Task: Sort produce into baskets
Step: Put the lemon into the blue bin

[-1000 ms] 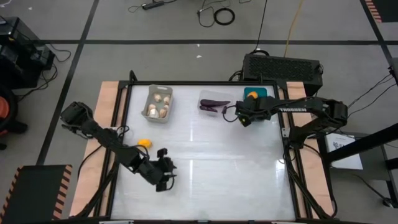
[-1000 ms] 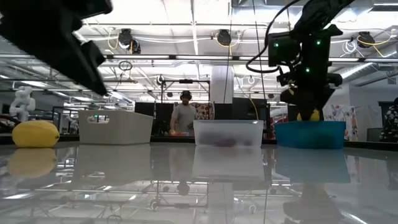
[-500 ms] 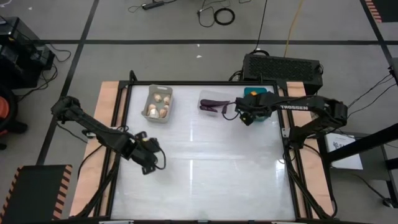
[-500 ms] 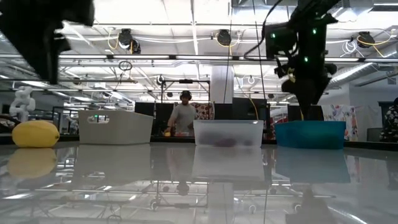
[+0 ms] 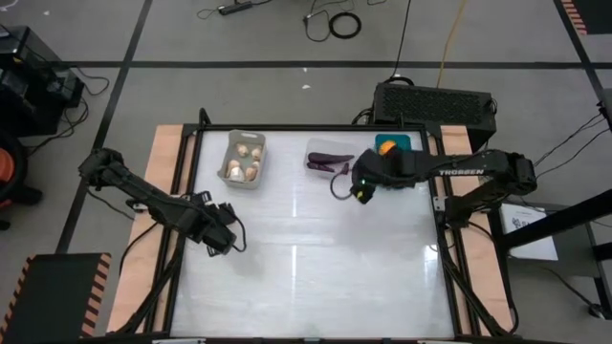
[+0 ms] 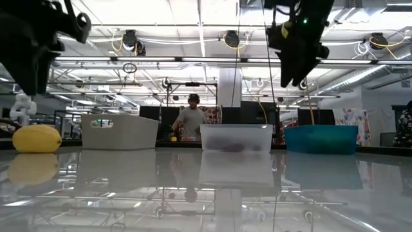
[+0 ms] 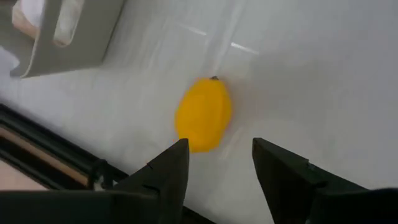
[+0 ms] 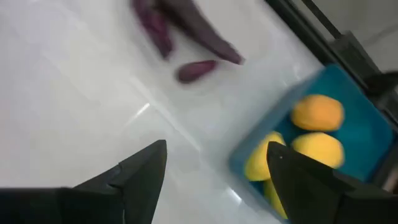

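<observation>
The step in hand looks like the pickup of the last loose fruit. The left gripper hangs over the counter with its fingers apart and empty, and the yellow lemon lies just ahead of the fingertips, a little to one side of the gap between them, resting alone on the bare surface. In the low view the lemon sits on the counter below and beside that arm. The next move, as I judge it, calls for shifting the gripper forward and down until the lemon stands between the fingers, then closing gently, since a rounded fruit could roll off.

Beyond the lemon stands the light grey basket, holding whitish mushroom pieces. Farther across the counter, the right gripper hovers with fingers apart and nothing between them, near the clear basket with its purple eggplants. Just beside that lies the teal basket, already holding yellow-orange fruits; the lemon most likely belongs there.
</observation>
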Controlling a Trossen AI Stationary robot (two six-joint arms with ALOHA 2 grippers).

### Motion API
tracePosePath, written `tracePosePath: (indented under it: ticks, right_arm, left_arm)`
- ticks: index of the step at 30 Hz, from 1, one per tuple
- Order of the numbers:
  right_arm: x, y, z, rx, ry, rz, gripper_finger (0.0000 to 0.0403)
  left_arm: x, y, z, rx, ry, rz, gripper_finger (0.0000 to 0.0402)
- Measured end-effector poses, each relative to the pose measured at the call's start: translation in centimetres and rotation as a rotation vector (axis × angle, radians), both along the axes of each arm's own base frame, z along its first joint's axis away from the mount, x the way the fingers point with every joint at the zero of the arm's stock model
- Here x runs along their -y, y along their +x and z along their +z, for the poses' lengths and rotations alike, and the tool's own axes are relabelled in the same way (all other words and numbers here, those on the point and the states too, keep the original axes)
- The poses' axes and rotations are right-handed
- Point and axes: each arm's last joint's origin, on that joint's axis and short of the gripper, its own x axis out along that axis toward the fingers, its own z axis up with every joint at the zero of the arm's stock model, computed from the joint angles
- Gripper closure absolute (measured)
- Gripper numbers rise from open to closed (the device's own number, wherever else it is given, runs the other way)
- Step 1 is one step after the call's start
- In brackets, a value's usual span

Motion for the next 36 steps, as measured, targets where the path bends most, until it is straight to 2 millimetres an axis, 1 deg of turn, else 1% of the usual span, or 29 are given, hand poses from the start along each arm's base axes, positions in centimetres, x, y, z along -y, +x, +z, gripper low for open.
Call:
tracePosePath:
  ticks: [3,6,10,14,18,26,29,33,36]
  right_arm:
    - [-1.7,0.3,0.0,0.023,-0.002,0.056,0.0133]
    - [-3.0,0.4,0.0,0.043,0.007,0.068,0.0133]
    - [-4.7,0.4,0.0,0.068,0.021,0.084,0.0133]
    - [-5.9,0.3,0.0,0.078,0.029,0.110,0.0133]
    - [-6.4,0.3,0.0,0.083,0.032,0.120,0.0133]
    - [-6.8,0.2,0.0,0.093,0.039,0.114,0.0133]
    - [-7.1,0.2,0.0,0.101,0.043,0.111,0.0133]
    - [-8.2,0.1,-0.1,0.106,0.049,0.131,0.0133]
    - [-9.3,-0.1,-0.1,0.113,0.057,0.153,0.0133]
  left_arm:
    - [-0.4,0.0,-0.9,-0.042,0.009,0.007,0.0195]
    - [-1.1,0.0,-2.5,-0.093,0.020,0.006,0.0170]
    - [-2.1,-0.5,-3.9,-0.161,0.037,0.037,0.0138]
    - [-2.5,-0.6,-4.3,-0.173,0.040,0.047,0.0113]
    - [-2.7,0.0,-4.4,-0.137,0.020,0.020,0.0094]
    - [-3.9,0.7,-4.8,-0.115,-0.021,0.006,0.0086]
    - [-4.6,0.5,-5.9,-0.116,-0.053,0.026,0.0086]
    - [-4.9,0.3,-8.2,-0.077,-0.171,0.018,0.0086]
    - [-4.9,0.0,-8.9,-0.060,-0.188,0.015,0.0086]
